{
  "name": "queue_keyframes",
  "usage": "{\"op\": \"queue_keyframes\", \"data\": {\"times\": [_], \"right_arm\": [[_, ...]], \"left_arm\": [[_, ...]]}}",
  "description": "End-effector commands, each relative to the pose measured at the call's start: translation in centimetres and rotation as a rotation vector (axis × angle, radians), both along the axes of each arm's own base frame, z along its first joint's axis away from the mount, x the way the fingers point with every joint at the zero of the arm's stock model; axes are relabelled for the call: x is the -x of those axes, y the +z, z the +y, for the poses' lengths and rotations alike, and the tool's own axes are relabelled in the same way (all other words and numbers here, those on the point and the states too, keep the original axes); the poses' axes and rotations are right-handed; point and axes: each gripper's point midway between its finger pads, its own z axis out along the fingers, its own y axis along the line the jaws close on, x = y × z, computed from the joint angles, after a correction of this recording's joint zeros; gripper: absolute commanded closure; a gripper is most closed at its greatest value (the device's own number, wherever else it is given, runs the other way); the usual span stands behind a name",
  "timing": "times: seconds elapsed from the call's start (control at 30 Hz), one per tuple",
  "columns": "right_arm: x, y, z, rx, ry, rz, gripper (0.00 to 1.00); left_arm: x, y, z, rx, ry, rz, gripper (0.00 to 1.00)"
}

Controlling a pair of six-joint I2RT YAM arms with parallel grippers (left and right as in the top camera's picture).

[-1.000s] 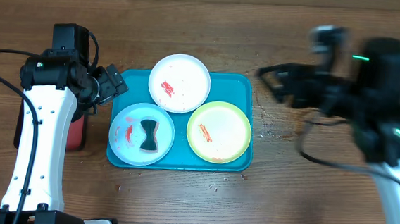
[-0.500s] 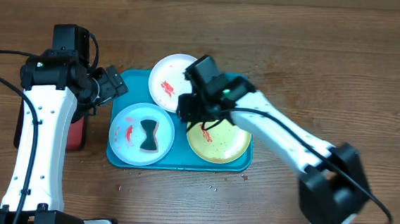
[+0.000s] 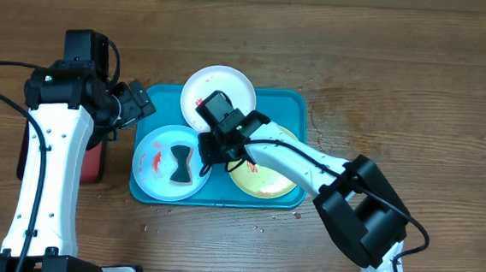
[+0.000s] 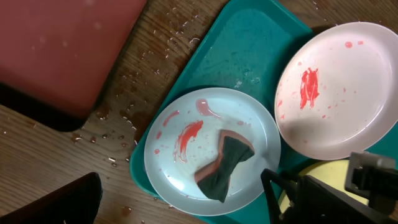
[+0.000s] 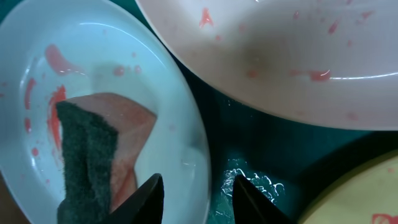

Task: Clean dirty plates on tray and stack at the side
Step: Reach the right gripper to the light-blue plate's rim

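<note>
The teal tray (image 3: 288,105) lies on the wooden table (image 3: 419,71) with all three plates on it. The white plate (image 3: 229,88) hangs over the tray's far edge, the light blue plate (image 3: 152,151) fills its near left corner, and the yellow-green plate (image 3: 270,181) its near right corner; each has red smears. A sponge (image 3: 181,164) rests on the blue plate. The right gripper (image 5: 202,199) hangs low over the blue plate's right rim, jaws apart and gripping nothing. The left gripper (image 3: 138,103) stands wide open and empty just off the tray's left edge – beside a red tray (image 4: 56,43)
</note>
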Motion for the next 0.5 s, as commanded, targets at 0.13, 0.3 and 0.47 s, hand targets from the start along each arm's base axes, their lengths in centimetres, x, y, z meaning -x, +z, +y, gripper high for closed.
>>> {"op": "queue_keyframes", "data": {"times": [0.13,0.3,0.47], "right_arm": [[-0.3,-1.4,-0.5,0.028,-0.037,-0.016,0.66],[-0.3,-1.6,-0.5,0.03,-0.041,-0.011,0.73],[-0.3,-1.6,-0.5,0.027,-0.047,-0.009,0.73]], "left_arm": [[-0.4,-0.3,-1.7,0.064,-0.13,-0.009,0.0],[0.3,-1.5,-2.6,0.08,-0.221,0.022,0.15],[1.7,-5.2,-4.5,0.166,-0.274,0.073,0.19]]}}
